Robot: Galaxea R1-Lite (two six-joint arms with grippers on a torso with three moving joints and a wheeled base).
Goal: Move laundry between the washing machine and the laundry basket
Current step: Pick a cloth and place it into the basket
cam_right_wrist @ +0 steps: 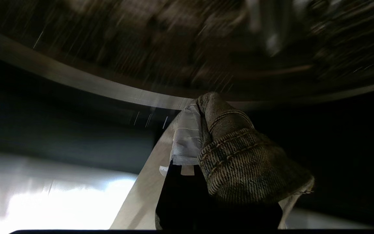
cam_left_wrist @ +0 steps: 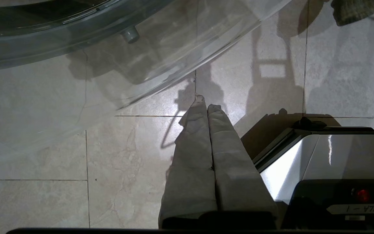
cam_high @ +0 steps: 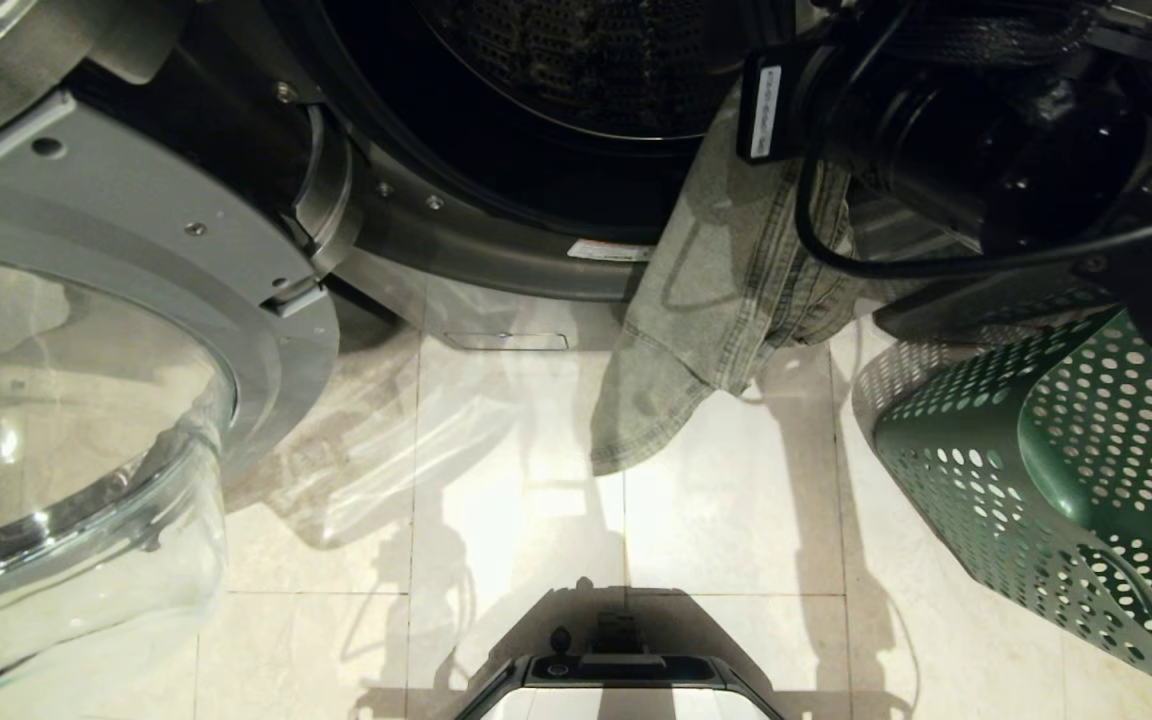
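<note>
The washing machine [cam_high: 496, 240] stands ahead with its round mouth open and the dark drum [cam_right_wrist: 180, 39] showing inside. The laundry [cam_high: 726, 300], a faded grey-green denim garment, hangs from my right arm [cam_high: 986, 130] in front of the lower right of that mouth, its lower end just above the floor. In the right wrist view my right gripper [cam_right_wrist: 200, 109] is shut on a stitched fold of the laundry [cam_right_wrist: 242, 159], close to the drum's bright rim [cam_right_wrist: 93, 87]. The dark green laundry basket [cam_high: 1066, 470] lies tilted at the right. My left gripper [cam_left_wrist: 206, 103] is shut and empty over the floor.
The machine's open door [cam_high: 86, 400], a chrome ring with a bulging glass bowl, fills the left side and also shows as a glass door [cam_left_wrist: 141, 65] in the left wrist view. Pale floor tiles [cam_high: 736, 500] lie between door and basket. My own base [cam_high: 626, 670] sits at the bottom.
</note>
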